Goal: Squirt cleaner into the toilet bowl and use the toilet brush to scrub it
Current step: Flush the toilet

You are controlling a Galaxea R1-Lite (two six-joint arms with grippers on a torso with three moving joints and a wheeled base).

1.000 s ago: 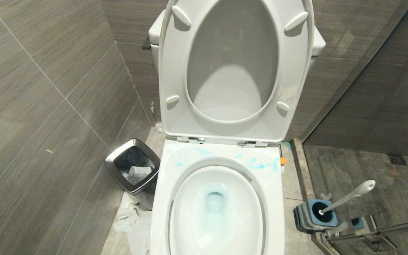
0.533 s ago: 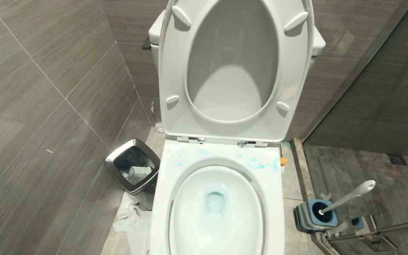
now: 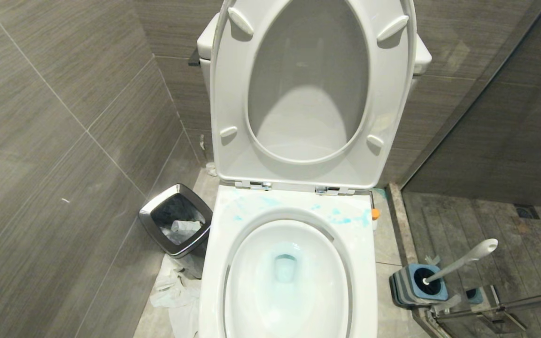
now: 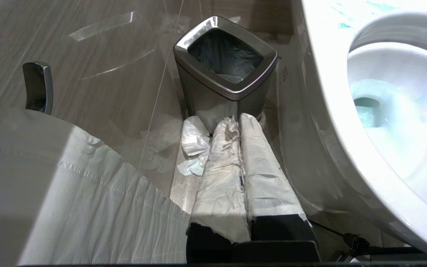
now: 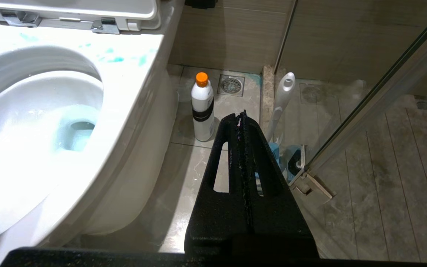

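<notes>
Pointing down beside the toilet, the left gripper [image 4: 240,120] is clenched with nothing between its fingers, which are wrapped in crinkled white paper and pressed together along their length. Just beyond their tips stands a small square steel bin [image 4: 225,74] with a brushed rim and a dark plastic liner, and crumpled white tissue [image 4: 195,142] lies on the floor tiles at its foot. The right gripper [image 5: 244,115] is likewise clenched and empty, its black, grainy, wedge-shaped fingers meeting at a thin seam. Past it, on the pale floor beside the toilet's right flank, a slim white bottle [image 5: 202,109] with an orange cap and a dark band stands upright, near a square floor drain [image 5: 231,85].

From the head view neither arm shows. The toilet bowl [image 3: 367,281] is a glossy white ceramic oval with a broad flat rim; its seat and lid [image 3: 233,94] are raised against the cistern on chrome hinges. The cleaner [image 3: 343,219] shows as thin turquoise smears on the back edge of the rim, and it tints the water at the bottom of the basin pale blue. The toilet brush [image 3: 467,258] sits in its squarish blue-and-grey holder [image 3: 404,286] on the floor to the right of the bowl, by the glass door's metal frame, its long white handle leaning away with the rounded tip uppermost. Grey, wood-grained tiles cover the walls.
</notes>
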